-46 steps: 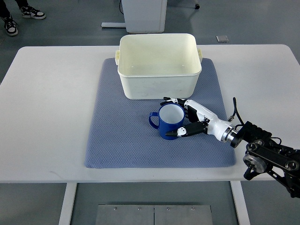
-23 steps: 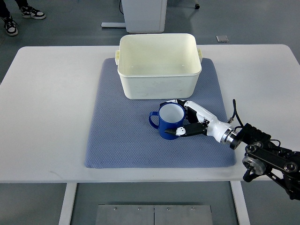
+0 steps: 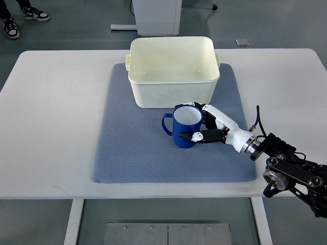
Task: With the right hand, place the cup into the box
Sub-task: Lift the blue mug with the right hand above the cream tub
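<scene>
White table with blue-grey mat: right hand has fingers curled around the blue cup, cup upright, handle pointing left, just in front of the cream box.

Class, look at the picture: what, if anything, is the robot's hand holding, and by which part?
The right hand grasps the blue cup by its body, fingers wrapped round the side opposite the handle.

Desk, mat and floor surroundings

A blue-grey textured mat lies on the white desk; sneakers show top left, a white pedestal base beyond.
</scene>
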You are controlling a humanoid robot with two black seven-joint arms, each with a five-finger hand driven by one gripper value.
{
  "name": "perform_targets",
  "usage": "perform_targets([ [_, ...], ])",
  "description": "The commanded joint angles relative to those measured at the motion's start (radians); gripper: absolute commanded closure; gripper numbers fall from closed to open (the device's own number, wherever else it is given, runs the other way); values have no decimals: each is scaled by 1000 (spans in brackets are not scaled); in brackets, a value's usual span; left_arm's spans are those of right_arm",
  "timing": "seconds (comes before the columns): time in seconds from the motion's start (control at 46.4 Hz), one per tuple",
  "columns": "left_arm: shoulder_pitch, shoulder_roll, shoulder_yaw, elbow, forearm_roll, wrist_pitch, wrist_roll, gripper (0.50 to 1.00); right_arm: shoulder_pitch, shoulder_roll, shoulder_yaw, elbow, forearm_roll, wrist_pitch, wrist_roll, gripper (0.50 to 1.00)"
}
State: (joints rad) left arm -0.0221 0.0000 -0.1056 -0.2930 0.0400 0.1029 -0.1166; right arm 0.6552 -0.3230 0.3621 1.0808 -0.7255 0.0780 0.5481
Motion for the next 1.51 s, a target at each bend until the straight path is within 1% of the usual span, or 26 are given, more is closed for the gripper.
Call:
perform_targets([
  [0.0, -1, 0, 0, 0, 0, 0, 0, 500, 6, -19, 1, 10, 1, 2, 10, 1000],
  [0.194, -1, 0, 1, 0, 0, 0, 0, 500, 32, -117, 6, 62, 9, 6, 26, 1000],
  [0.431, -1, 0, 0, 0, 0, 0, 0, 500, 81, -249, 18, 168, 18, 5, 27, 1000],
  [0.561, 1, 0, 1, 0, 0, 0, 0, 500, 107, -278, 58, 185, 32, 5, 15, 1000],
  [0.669, -1, 0, 0, 0, 0, 0, 0, 500, 127, -291, 101, 185, 44, 12, -20, 1000],
  [0.928, 1, 0, 0, 0, 0, 0, 0, 500, 207, -283, 144, 182, 87, 14, -96, 1000],
  [1.057, -1, 0, 0, 0, 0, 0, 0, 500, 241, -275, 144, 176, 118, -3, -131, 1000],
  [1.122, 1, 0, 1, 0, 0, 0, 0, 500, 256, -252, 144, 160, 121, -15, -145, 1000],
  [1.208, 1, 0, 0, 0, 0, 0, 0, 500, 276, -212, 144, 131, 121, -50, -171, 1000],
  [1.488, -1, 0, 0, 0, 0, 0, 0, 500, 322, -87, 144, 8, 121, -130, -227, 1000],
])
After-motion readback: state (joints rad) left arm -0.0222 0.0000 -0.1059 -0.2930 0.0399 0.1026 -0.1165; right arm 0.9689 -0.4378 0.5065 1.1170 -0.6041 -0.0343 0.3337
